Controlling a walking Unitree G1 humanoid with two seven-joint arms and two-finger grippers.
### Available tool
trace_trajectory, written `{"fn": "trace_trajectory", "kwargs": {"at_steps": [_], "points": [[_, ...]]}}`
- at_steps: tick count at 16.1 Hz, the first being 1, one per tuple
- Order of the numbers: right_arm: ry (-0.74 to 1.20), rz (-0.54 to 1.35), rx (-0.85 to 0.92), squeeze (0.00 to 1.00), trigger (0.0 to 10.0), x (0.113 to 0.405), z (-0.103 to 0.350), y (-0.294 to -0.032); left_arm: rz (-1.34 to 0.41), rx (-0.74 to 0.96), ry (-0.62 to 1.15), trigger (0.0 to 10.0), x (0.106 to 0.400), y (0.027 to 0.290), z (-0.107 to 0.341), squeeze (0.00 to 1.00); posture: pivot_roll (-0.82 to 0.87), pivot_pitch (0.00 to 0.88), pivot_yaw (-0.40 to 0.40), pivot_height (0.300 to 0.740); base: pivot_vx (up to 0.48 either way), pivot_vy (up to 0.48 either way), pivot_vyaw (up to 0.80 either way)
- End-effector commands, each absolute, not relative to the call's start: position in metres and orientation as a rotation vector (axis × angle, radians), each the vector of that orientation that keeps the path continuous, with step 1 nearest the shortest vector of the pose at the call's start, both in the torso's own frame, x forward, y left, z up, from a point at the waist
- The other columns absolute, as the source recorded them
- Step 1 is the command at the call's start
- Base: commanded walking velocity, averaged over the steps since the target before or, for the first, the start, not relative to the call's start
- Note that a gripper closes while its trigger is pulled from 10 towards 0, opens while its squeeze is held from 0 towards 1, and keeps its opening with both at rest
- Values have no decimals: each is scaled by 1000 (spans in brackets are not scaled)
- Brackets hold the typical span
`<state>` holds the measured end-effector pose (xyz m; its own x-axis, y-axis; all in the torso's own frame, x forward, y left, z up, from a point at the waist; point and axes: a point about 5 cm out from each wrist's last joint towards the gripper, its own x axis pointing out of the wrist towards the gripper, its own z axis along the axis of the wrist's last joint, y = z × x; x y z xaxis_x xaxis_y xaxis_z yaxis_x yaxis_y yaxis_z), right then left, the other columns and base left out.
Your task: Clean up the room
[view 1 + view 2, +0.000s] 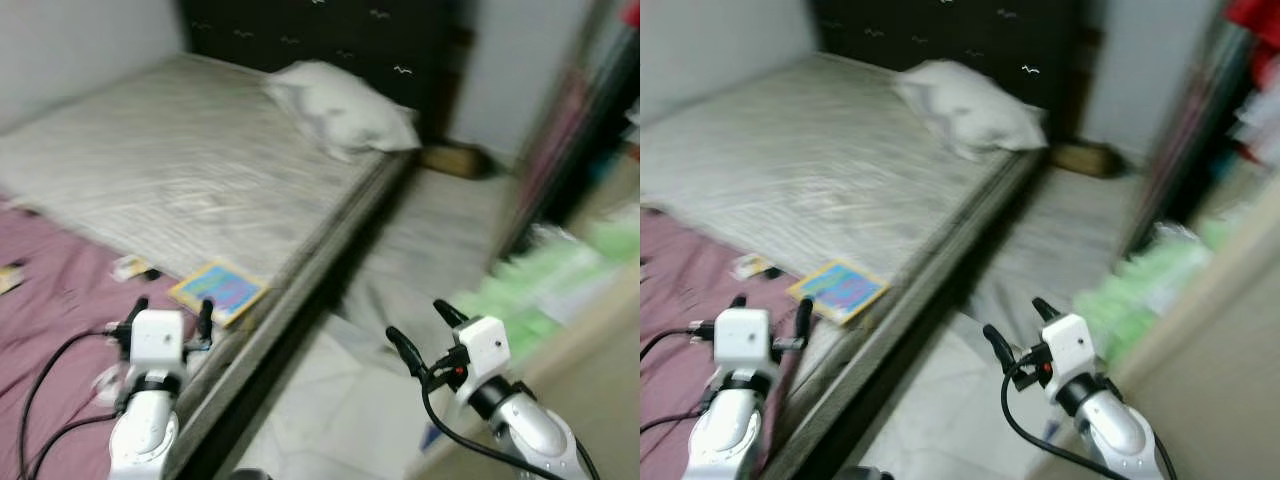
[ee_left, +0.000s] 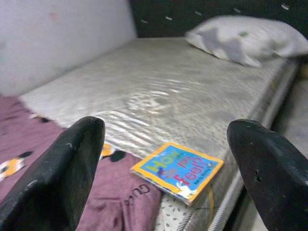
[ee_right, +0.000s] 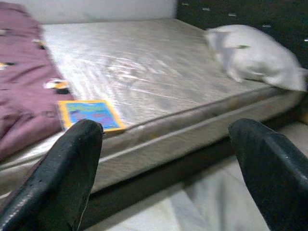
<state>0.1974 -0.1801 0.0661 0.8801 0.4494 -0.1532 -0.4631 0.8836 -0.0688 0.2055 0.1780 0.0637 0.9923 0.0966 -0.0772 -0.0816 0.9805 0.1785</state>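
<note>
- Two grippers are raised in front of the robot: the left gripper (image 1: 169, 312) hangs over the near edge of the bed with its fingers spread and nothing between them, and the right gripper (image 1: 422, 326) is out over the pale floor (image 1: 350, 400) beside the bed, likewise spread and empty.
- The likeliest thing to tidy is the picture book (image 1: 218, 290), lying flat near the mattress (image 1: 190, 170) edge, partly on the purple blanket (image 1: 60, 290), just ahead of the left gripper.
- To do this well, I judge the left arm should come down squarely over the book and catch one free edge; a flat book offers little to pinch, so sliding it slightly past the mattress edge may help.
- The head views are blurred, so letting the body settle before reaching seems wise.
- The left wrist view shows the book's yellow border and coloured lettering clearly, which the head views smear.
- The head views alone take in the greenish clutter (image 1: 540, 285) at the right.
</note>
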Motion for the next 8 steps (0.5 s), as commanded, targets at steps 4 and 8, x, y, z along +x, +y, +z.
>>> {"fn": "trace_trajectory", "kwargs": {"at_steps": [4,8], "points": [[48,464,-79,0,10000,220,93,-171,70,178,85,10000,208,175,64,0,-70,12,12,740,0,0,788],[12,467,-43,0,10000,231,101,-158,70,176,78,10000,211,173,66,0,-65,11,14,740,0,0,781]]}}
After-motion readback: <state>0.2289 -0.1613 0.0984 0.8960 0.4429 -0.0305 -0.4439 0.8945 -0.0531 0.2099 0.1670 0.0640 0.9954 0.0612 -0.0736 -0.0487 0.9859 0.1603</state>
